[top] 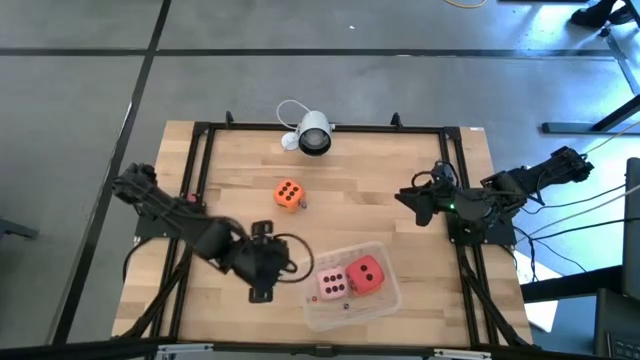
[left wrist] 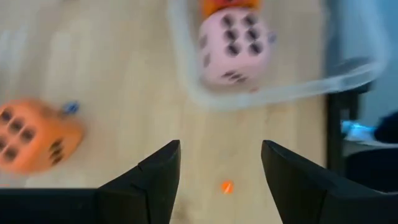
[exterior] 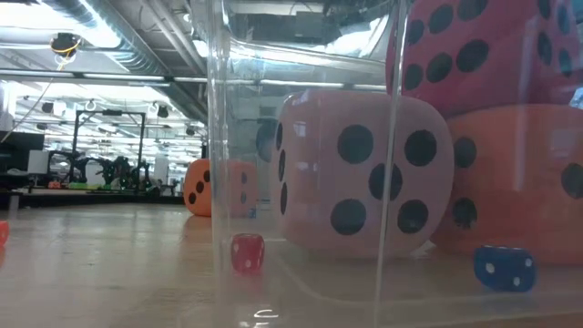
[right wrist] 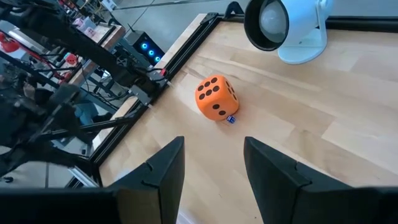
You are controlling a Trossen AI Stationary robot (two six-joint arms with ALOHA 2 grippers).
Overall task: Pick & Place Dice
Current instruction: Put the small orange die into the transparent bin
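Note:
One orange die (top: pixel 288 195) (right wrist: pixel 216 98) (left wrist: pixel 34 134) rests on the wooden table, mid-left. A pale pink die (top: pixel 332 284) (left wrist: pixel 235 46) (exterior: pixel 364 173) and a red die (top: pixel 366 273) (exterior: pixel 483 55) are in the clear tub (top: pixel 385 300) (left wrist: pixel 286 93) near the front edge. In the low view the red one sits above a second orange die (exterior: pixel 510 182). My left gripper (top: pixel 285 263) (left wrist: pixel 221 174) hovers open just left of the tub, nothing between its fingers. My right gripper (top: pixel 412 200) (right wrist: pixel 214 168) waits open at the right, pointing toward the loose orange die.
A white lamp (top: pixel 313 132) (right wrist: pixel 286 25) stands at the table's far edge. A tiny blue die (right wrist: pixel 231 119) lies beside the loose orange die. A tiny red die (exterior: pixel 247 252) and another tiny blue one (exterior: pixel 504 267) lie in the tub. A black frame (top: pixel 200 160) borders the table.

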